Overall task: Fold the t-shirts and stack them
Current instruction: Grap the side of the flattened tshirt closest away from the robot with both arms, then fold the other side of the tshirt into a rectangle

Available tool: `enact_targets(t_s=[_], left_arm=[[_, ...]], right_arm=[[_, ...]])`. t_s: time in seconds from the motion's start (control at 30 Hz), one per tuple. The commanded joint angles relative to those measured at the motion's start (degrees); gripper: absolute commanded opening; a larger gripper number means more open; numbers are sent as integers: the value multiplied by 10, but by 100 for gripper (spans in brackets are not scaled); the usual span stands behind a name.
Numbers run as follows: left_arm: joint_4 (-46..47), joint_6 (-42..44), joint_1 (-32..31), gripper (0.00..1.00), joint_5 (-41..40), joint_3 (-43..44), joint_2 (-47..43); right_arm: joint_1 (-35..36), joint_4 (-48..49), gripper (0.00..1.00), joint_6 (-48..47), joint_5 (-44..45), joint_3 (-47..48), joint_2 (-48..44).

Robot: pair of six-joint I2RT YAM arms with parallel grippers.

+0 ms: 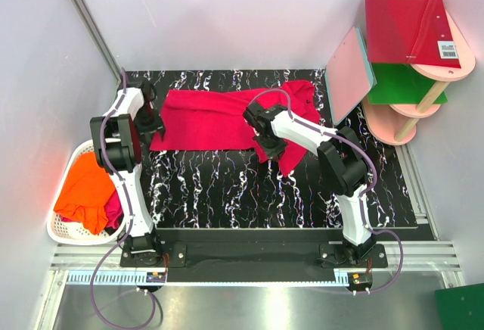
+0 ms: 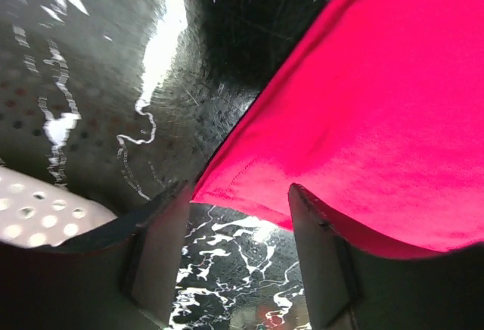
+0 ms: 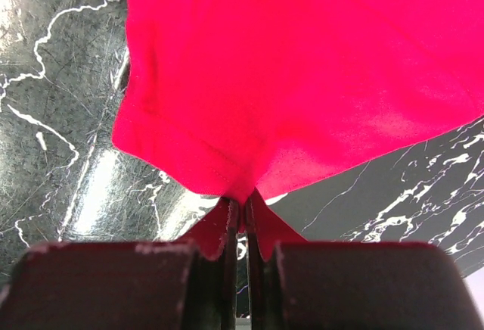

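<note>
A crimson t-shirt (image 1: 212, 118) lies spread across the back of the black marbled mat (image 1: 227, 194). My left gripper (image 1: 150, 126) is at its left edge. In the left wrist view the jaws (image 2: 240, 194) are open, with the shirt's hem (image 2: 363, 103) just at the fingertips and not pinched. My right gripper (image 1: 269, 148) is shut on a fold of the shirt's near right part; the right wrist view shows the cloth (image 3: 302, 65) pinched between the closed fingers (image 3: 243, 197). An orange t-shirt (image 1: 87, 186) and another crimson one (image 1: 113, 210) lie in the basket.
A white perforated basket (image 1: 64, 233) stands off the mat's left side, also seen in the left wrist view (image 2: 30, 216). At the right a pink shelf stand (image 1: 393, 126) holds a red board (image 1: 404, 27) and a green board (image 1: 404, 84); a pink teal-edged board (image 1: 349, 73) leans against it.
</note>
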Motion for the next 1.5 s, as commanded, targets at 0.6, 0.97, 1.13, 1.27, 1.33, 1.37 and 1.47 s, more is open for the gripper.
enact_targets(t_s=[0.6,0.97,1.13,1.27,1.33,1.37,1.47], left_arm=[[-38,-13,-18,0,27,58,4],[-21,-84,-14,0,127,141,18],[12,-117,-12,0,157,146,32],[37,-153,-6,0,192,139,46],[52,-169,-1,0,213,134,54],[58,-179,-2,0,219,134,57],[67,-195,0,3,233,158,74]], right_arm=[[-24,15,7,-16,35,28,-31],[-80,91,8,-58,115,73,-26],[-122,115,8,-74,134,145,15],[-143,135,9,-81,133,197,61],[-145,149,9,-82,139,228,77],[-146,150,9,-77,137,245,97],[-150,151,10,-74,133,298,137]])
